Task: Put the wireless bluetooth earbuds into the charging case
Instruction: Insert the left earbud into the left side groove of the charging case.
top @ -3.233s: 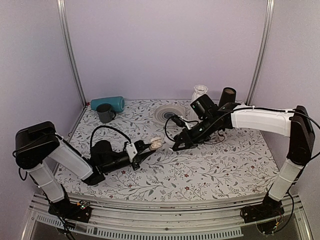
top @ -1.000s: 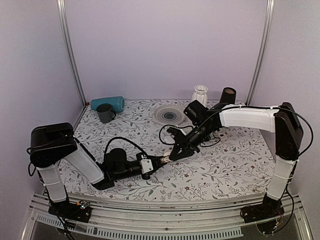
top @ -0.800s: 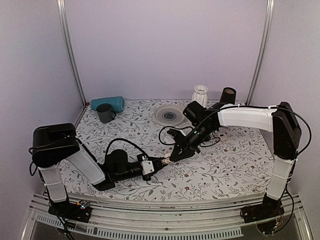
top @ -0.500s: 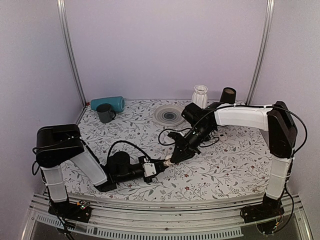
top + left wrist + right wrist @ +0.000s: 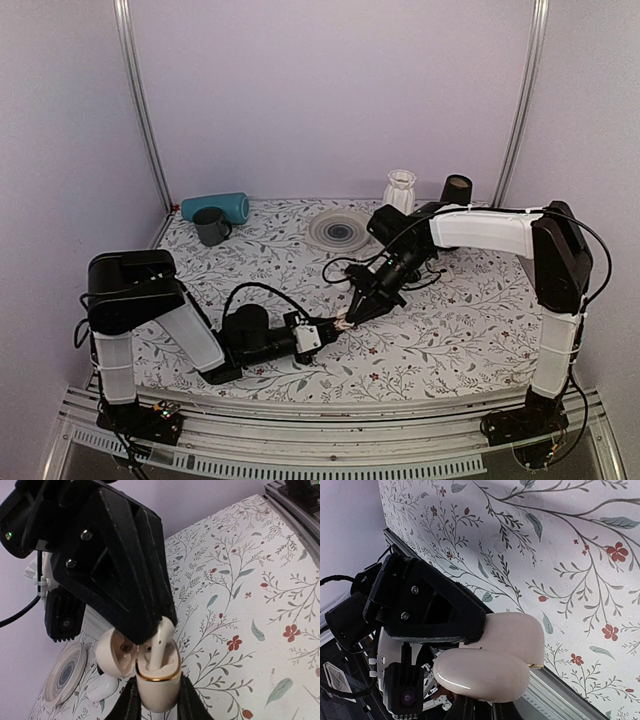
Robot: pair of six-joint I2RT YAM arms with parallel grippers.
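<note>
no legible txt, labels or nos. anywhere, charging case (image 5: 159, 692) plain, no brand seen

Our left gripper (image 5: 158, 706) is black; the charging case (image 5: 159, 690) in it is cream-white with a thin gold rim. Our right gripper (image 5: 161, 622) is black too, its earbud (image 5: 158, 652) glossy white. Beneath both, the table (image 5: 250, 580) is white, patterned with grey-green sprigs and small red flowers.

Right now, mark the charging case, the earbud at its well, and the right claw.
charging case (image 5: 158, 694): left wrist view, front of its body.
earbud (image 5: 159, 648): left wrist view, middle of the stem.
right claw (image 5: 352, 315): top view, where its fingertips meet.
</note>
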